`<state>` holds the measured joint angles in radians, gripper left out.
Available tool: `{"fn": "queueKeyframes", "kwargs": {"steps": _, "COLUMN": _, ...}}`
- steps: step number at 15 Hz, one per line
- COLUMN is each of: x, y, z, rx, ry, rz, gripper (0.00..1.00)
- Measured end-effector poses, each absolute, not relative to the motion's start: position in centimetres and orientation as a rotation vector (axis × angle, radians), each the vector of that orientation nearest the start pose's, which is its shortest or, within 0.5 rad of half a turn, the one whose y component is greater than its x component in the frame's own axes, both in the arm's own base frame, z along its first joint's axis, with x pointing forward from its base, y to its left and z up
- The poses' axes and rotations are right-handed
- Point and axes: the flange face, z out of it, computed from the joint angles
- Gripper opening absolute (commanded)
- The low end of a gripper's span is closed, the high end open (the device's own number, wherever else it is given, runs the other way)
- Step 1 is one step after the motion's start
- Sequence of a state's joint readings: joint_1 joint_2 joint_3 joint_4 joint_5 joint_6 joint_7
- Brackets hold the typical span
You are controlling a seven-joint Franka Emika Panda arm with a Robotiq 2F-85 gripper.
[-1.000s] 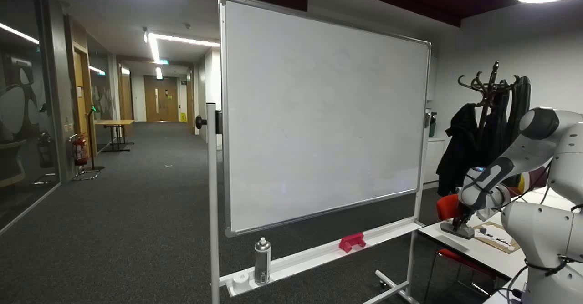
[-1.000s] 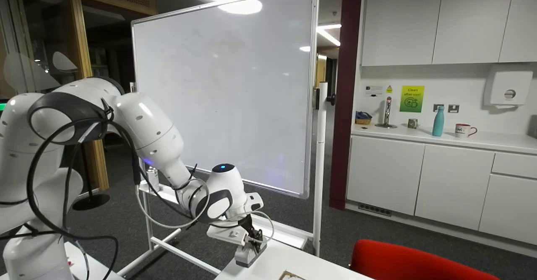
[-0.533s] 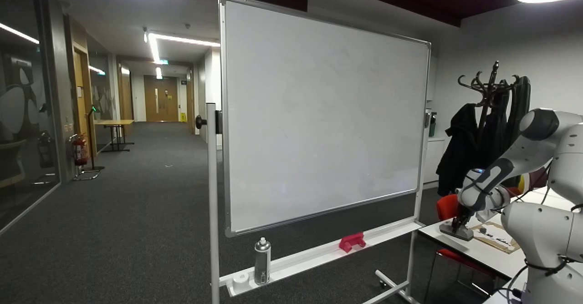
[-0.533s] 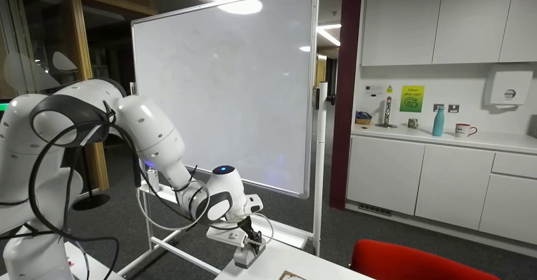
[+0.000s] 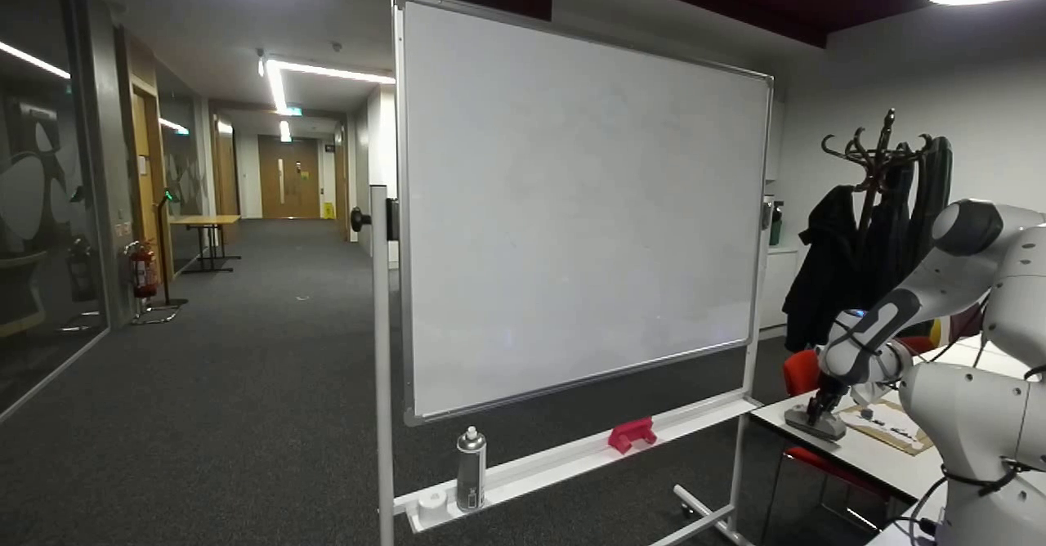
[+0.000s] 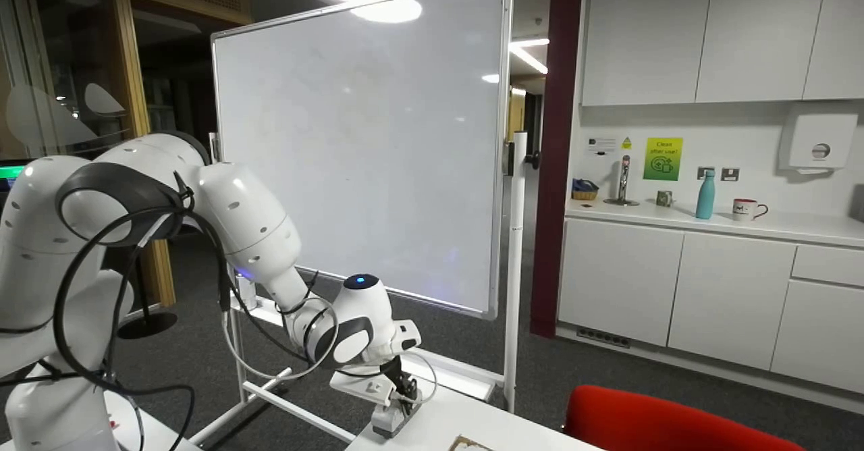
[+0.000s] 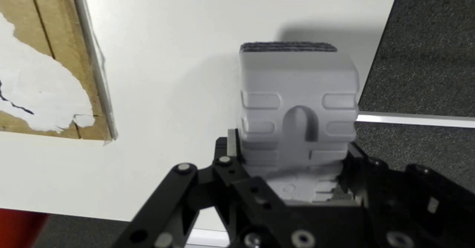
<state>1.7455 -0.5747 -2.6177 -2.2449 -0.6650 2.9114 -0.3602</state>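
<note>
My gripper (image 7: 293, 147) is shut on a grey block-shaped eraser (image 7: 297, 77) with a dark layered felt strip at its far end. One finger presses each side of it. In both exterior views the eraser (image 5: 815, 423) (image 6: 391, 418) hangs under the gripper (image 6: 406, 389), low over the end of the white table (image 6: 445, 420). A shadow lies beside it on the tabletop; I cannot tell whether it touches the table. A large whiteboard (image 5: 580, 219) on a white wheeled frame stands beside the table, also in an exterior view (image 6: 364, 154).
Brown cardboard (image 7: 70, 36) with torn white paper lies on the table beside the gripper. A red chair (image 6: 648, 417) stands at the table. The whiteboard's lower ledge (image 5: 556, 466) holds a red holder (image 5: 632, 435), a spray can (image 5: 471, 476) and a white roll (image 5: 431, 503).
The arm has lowered slightly and the gripper has carried the eraser down, a little closer to the tabletop and toward the table's end. The eraser stays gripped.
</note>
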Motion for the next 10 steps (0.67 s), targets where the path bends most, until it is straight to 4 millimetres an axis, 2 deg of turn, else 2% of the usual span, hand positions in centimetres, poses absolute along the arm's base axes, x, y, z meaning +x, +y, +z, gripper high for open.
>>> {"fn": "queueKeyframes", "kwargs": {"steps": 2, "x": 38.69, "y": -38.60, "z": 16.17, "rx": -3.208, "ry": -0.038, "rz": -0.360, "gripper": 1.00}}
{"fn": "queueKeyframes", "kwargs": {"steps": 10, "x": 38.63, "y": -39.10, "z": 16.56, "rx": -3.214, "ry": -0.026, "rz": -0.371, "gripper": 1.00}}
